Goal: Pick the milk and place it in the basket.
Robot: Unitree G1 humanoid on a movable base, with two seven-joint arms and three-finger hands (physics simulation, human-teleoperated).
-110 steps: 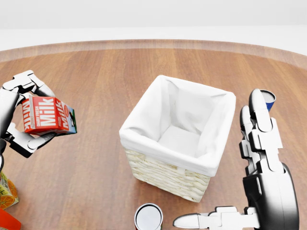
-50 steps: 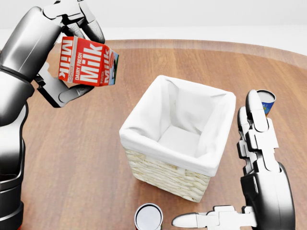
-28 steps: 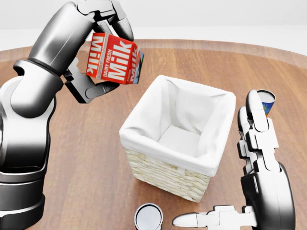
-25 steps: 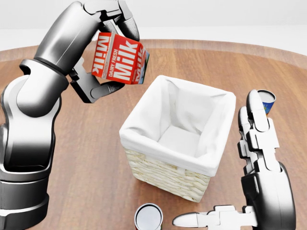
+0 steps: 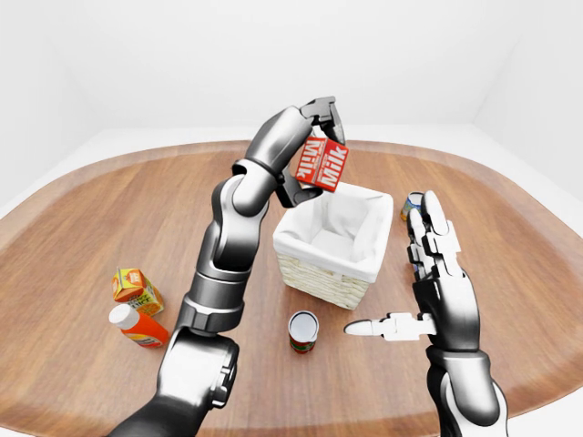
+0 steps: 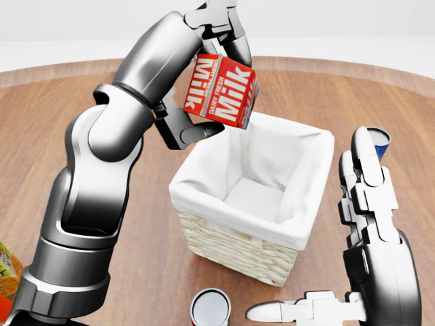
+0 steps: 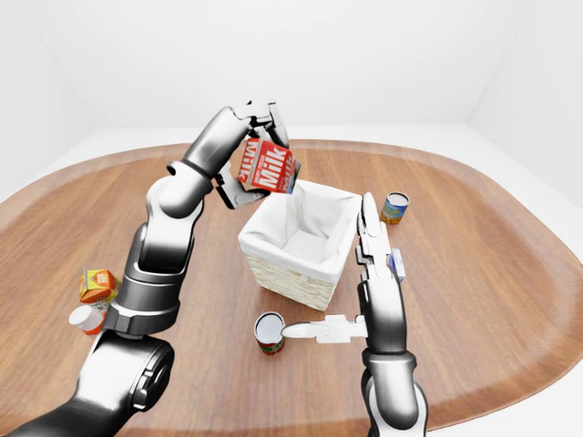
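The red milk carton (image 6: 221,92) hangs tilted in the air over the top-left corner of the basket (image 6: 231,248), a wicker box with a white cloth liner at the middle of the head view. My left hand (image 6: 207,78) is shut on the carton, with fingers over its top and the thumb under its left side. My right hand (image 6: 326,244) stands open to the right of the basket, fingers pointing up and thumb stretched left, holding nothing.
A tin can (image 6: 211,307) stands just below the basket. A blue can (image 6: 380,141) sits behind my right fingers. An orange juice carton (image 5: 135,288) and a lying bottle (image 5: 137,326) are at the far left of the round wooden table (image 5: 109,218).
My left arm has carried the milk up and to the right, from the left side to over the basket's top-left corner. The right hand and the basket have not moved.
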